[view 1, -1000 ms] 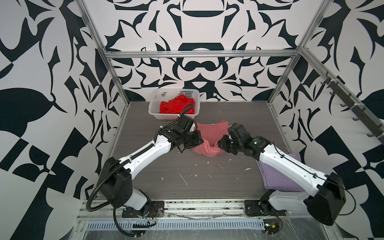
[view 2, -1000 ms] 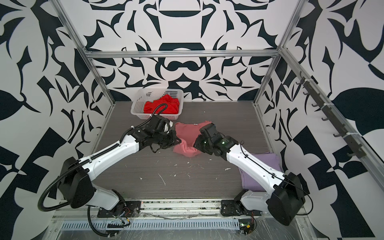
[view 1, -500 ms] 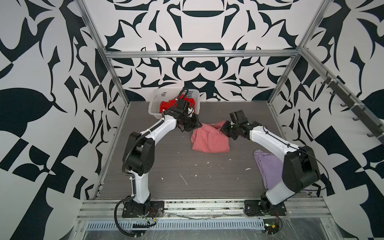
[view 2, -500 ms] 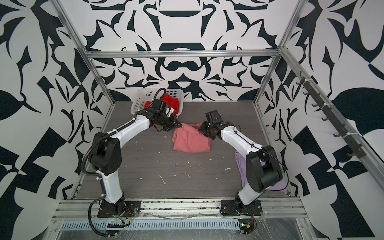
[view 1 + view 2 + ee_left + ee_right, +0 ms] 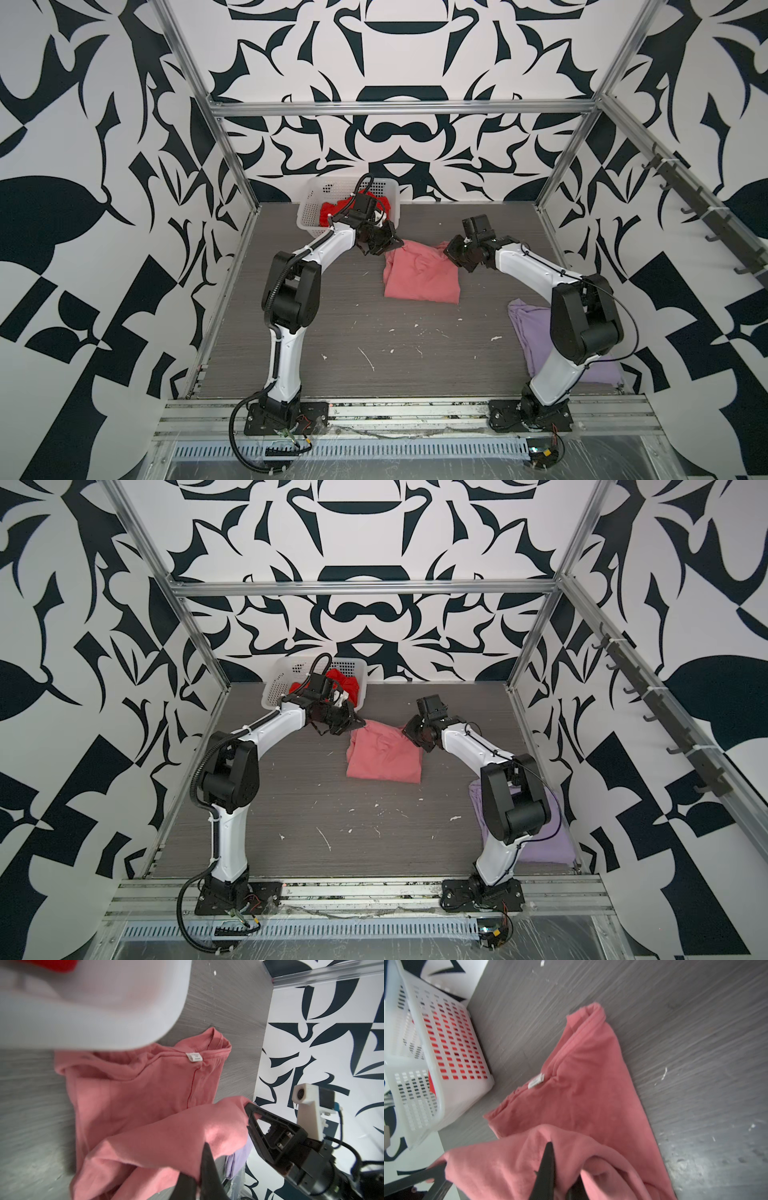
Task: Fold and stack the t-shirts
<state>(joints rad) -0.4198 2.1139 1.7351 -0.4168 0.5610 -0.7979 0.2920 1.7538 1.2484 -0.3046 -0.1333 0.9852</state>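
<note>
The salmon-pink t-shirt (image 5: 419,276) (image 5: 382,758) lies folded over on itself at the back middle of the table, its white neck label (image 5: 194,1057) (image 5: 535,1081) showing. My left gripper (image 5: 392,246) (image 5: 358,726) (image 5: 199,1167) is shut on the far left corner of the upper layer. My right gripper (image 5: 451,251) (image 5: 409,734) (image 5: 562,1169) is shut on its far right corner. The pale lavender t-shirt (image 5: 530,332) (image 5: 544,848) lies at the front right, partly behind the right arm. The bright red t-shirt (image 5: 334,208) (image 5: 347,681) sits crumpled in the basket.
The white lattice basket (image 5: 309,208) (image 5: 274,690) (image 5: 425,1068) stands at the back left, close behind my left gripper; its rim (image 5: 104,1012) is a blur in the left wrist view. White specks (image 5: 368,359) dot the grey tabletop. Patterned walls and metal posts enclose the table.
Both grippers have carried the pink shirt's near edge from mid-table back toward the collar, laying it over the rest. Both arms now reach further back, and the left one is by the basket.
</note>
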